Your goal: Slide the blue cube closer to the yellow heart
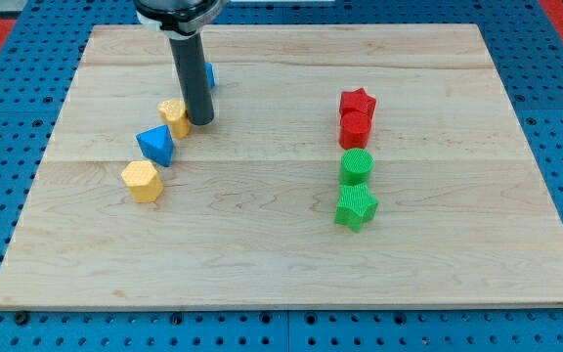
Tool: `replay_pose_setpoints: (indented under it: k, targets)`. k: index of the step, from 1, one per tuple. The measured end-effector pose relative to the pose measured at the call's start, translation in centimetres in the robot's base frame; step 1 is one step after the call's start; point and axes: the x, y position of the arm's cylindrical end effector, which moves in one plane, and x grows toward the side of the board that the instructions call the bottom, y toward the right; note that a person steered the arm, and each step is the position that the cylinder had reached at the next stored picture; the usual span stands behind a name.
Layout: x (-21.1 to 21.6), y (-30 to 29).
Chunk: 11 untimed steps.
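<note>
The blue triangle (155, 144) lies on the wooden board (281, 254) left of centre, turned on a diagonal. The yellow heart (173, 115) sits just up and to the right of it, touching or nearly touching its corner. My tip (201, 120) rests on the board right against the yellow heart's right side, and up and to the right of the blue triangle. The rod rises from the tip toward the view's top.
A yellow hexagon-like block (142, 181) lies below and left of the blue triangle. A second blue block (210, 75) is mostly hidden behind the rod. At the right stand a red star (358, 102), a red cylinder (355, 128), a green cylinder (356, 165) and a green star (355, 207).
</note>
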Motion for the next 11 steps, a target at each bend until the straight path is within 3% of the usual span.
replay_pose_setpoints:
  k: [1,2,3,4,6,11]
  targets:
    - [-0.2,-2.1]
    - [-1.1,2.8]
    - [-6.7,6.8]
    - [-9.1,6.6]
    - [-8.9,-0.6]
    - [-6.5,-2.1]
